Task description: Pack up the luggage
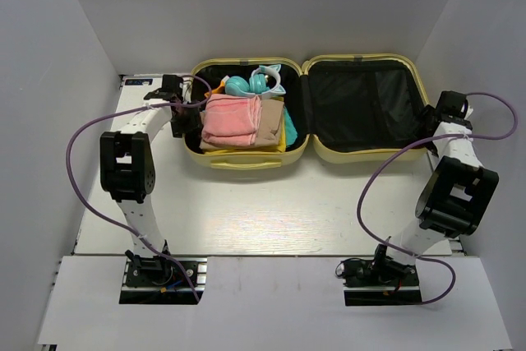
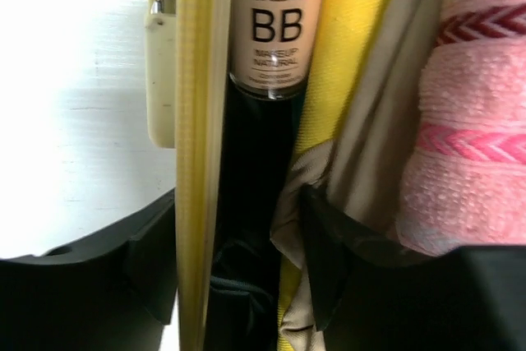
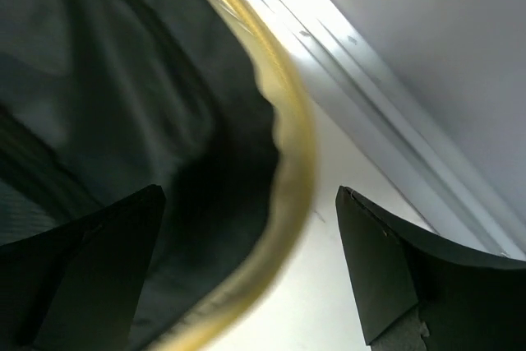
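Luggage (image 1: 362, 58): left wall inside left gripper (image 2: 238, 236), right rim inside right gripper (image 3: 249, 203).

One luggage (image 1: 246, 159), one pink towel (image 1: 230, 119), one BB cream bottle (image 2: 275, 26).

A soft pink folded towel (image 1: 230, 119) with darker pink stripes lies on top of a folded tan cloth (image 1: 269, 125). A bright yellow cloth (image 2: 353, 39) sits under them. A small bottle of skin-coloured cream (image 2: 275, 22), with the words CREAM BB on it, is squeezed in just beside the yellow cloth. At the far side of the towel are blue-green plastic things (image 1: 246, 84), one with a white ring. A small orange thing (image 1: 217, 88) peeks out next to them. All around are a flat white table (image 1: 263, 211) and plain grey walls (image 1: 82, 22).
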`<state>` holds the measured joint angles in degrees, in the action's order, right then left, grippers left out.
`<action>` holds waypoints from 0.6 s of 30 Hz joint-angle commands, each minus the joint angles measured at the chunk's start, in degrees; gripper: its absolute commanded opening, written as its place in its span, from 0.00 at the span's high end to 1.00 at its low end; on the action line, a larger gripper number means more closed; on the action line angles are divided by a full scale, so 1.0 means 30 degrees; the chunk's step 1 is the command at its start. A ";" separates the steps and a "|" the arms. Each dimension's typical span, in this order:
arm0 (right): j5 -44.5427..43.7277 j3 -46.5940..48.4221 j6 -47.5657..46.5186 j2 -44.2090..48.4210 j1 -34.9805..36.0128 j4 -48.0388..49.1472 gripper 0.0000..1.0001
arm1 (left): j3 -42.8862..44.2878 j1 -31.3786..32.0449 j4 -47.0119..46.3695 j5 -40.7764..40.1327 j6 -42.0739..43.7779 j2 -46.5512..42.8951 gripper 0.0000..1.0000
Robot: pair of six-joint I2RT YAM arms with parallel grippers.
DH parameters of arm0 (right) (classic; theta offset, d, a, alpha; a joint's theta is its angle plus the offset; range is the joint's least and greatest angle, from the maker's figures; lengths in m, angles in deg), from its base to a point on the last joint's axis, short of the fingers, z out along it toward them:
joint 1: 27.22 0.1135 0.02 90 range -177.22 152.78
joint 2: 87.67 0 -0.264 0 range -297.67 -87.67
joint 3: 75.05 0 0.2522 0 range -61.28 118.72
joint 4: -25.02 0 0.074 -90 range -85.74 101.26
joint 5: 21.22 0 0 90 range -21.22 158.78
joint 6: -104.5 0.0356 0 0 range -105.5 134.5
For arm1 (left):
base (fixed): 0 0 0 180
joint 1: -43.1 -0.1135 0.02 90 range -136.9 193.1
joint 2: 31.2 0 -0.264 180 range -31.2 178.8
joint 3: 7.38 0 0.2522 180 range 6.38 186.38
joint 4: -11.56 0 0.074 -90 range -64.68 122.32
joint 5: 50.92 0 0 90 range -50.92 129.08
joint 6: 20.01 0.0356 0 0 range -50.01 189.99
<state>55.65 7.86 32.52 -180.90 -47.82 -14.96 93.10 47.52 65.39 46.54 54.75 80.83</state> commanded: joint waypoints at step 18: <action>-0.3212 -0.1108 -0.1928 0.3739 0.1647 0.3849 1.00 | -0.1013 0.1452 0.0735 0.0236 -0.0689 -0.1219 1.00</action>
<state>48.03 0.14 36.17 -176.03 -46.14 -4.92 92.46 48.24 65.66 41.34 54.70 80.48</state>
